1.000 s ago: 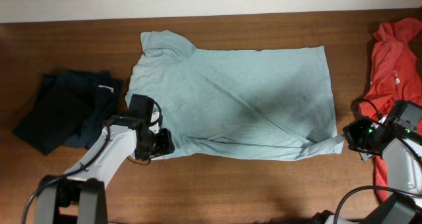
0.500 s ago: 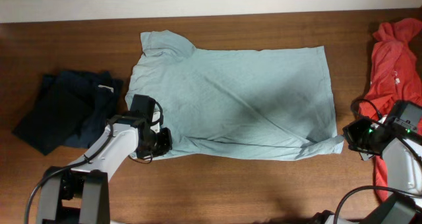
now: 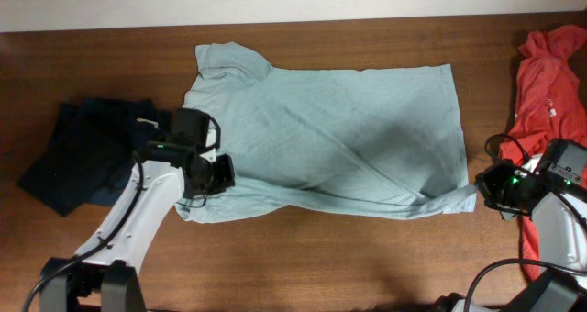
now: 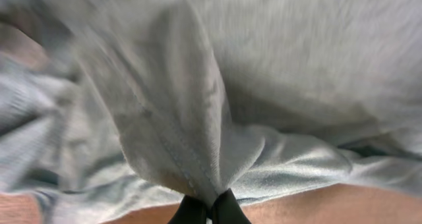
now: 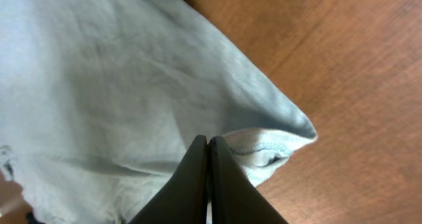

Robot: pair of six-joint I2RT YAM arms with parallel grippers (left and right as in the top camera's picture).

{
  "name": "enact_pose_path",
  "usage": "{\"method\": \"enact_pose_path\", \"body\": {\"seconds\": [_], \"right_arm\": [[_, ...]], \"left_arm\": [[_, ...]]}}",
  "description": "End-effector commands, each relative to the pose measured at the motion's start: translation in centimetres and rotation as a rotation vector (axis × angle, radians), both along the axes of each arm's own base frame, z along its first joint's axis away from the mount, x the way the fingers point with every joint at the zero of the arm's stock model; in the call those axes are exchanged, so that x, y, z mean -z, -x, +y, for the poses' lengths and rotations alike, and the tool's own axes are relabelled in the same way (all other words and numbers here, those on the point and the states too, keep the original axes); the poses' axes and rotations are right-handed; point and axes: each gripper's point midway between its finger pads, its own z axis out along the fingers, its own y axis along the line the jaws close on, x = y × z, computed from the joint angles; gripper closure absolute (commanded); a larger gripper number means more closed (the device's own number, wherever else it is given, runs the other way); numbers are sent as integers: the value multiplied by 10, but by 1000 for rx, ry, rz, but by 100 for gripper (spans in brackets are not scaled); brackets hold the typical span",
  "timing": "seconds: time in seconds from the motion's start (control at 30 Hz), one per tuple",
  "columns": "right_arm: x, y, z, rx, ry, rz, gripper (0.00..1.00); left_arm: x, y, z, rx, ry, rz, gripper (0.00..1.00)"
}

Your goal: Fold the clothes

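At the near side of the brown wooden tabletop (image 3: 321, 257), both arms grip the near edge of the pale blue-green short-sleeved cotton T-shirt (image 3: 339, 128). The left hand (image 3: 220, 172) is pinched together on a gathered fold of cloth close to the garment's near-left corner. In the left wrist view its black fingertips (image 4: 191, 212) meet at the bottom of the picture. A ridge of stitched fabric rises from between them, and a strip of wood shows beneath the cloth. The right hand (image 3: 481, 189) is clamped at the near-right corner of the T-shirt. In the right wrist view its two dark fingers (image 5: 194, 178) press flat against each other, with the cloth drawn up to their tips. The hemmed corner curls just beside them, and bare wood lies to its right.

Beyond the hands, the T-shirt lies spread sideways across the middle of the tabletop, mostly flat. Shallow creases run along its near part between the two grips. Its straight hem is on the right, and one short sleeve points toward the far-left.

Just beside the shirt on the left lies a dark navy garment (image 3: 83, 156) in a flattened heap. At the right edge lies a bunched bright red garment (image 3: 546, 73), apart from the shirt and partly covered by the right arm.
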Motion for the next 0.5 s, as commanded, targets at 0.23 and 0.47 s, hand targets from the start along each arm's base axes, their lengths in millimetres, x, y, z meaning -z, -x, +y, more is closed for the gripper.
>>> {"method": "enact_pose_path", "body": {"seconds": [0.23, 0.47], "right_arm": [[-15, -23, 0, -54, 10, -114, 96], [-19, -30, -5, -55, 33, -145, 96]], "left_arm": [[-21, -35, 23, -42, -32, -146, 99], [-26, -46, 22, -26, -30, -198, 99]]}}
